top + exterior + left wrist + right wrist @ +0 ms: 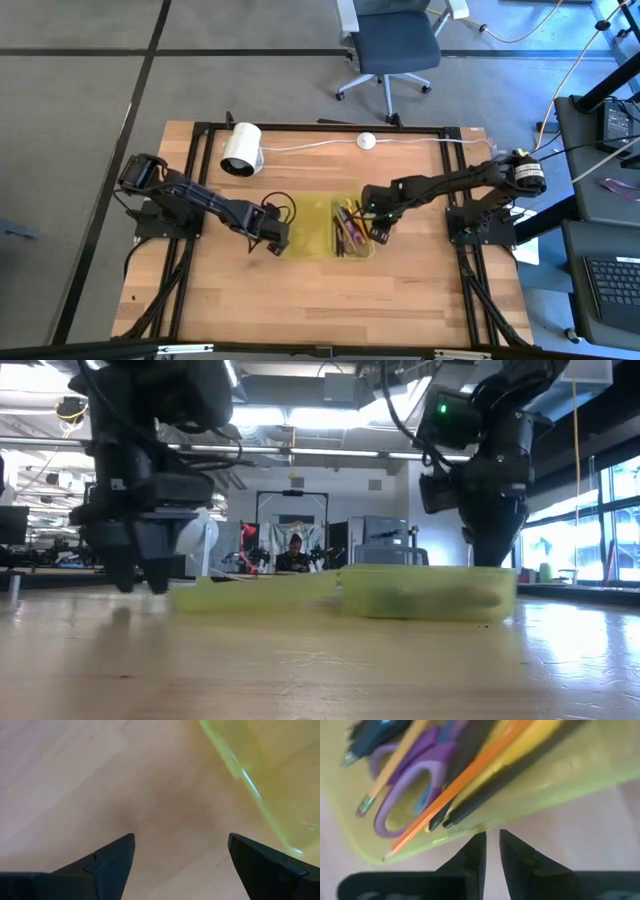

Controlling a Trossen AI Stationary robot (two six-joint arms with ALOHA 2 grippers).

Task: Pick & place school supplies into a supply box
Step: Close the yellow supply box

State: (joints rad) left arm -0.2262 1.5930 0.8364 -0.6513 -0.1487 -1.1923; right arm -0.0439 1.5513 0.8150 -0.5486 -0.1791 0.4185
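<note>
The yellow-green supply box (310, 225) lies flat on the wooden table. Its right compartment holds the school supplies (347, 228): purple-handled scissors (415, 775), an orange pencil (470, 775), a yellow pen (502, 762) and black pens (485, 795). My left gripper (275, 240) hangs open just off the box's left end, over bare wood (181, 837). The box's wall (250, 780) passes beside one of its fingers. My right gripper (380, 233) is nearly shut, low at the box's right side, its tips (492, 835) right at the outer wall (560, 780). My right gripper points its slightly parted fingertips (479, 840) at the outer wall of the box's right side, slanting down from the table's right. I cannot tell whether they touch the wall or stop just short of it.
A white cylinder roll (241, 150) and a white puck on a cable (366, 141) lie near the table's far edge. An office chair (395, 45) stands beyond it. The near half of the table (320, 300) is bare wood. A person (294, 555) sits far off in the room.
</note>
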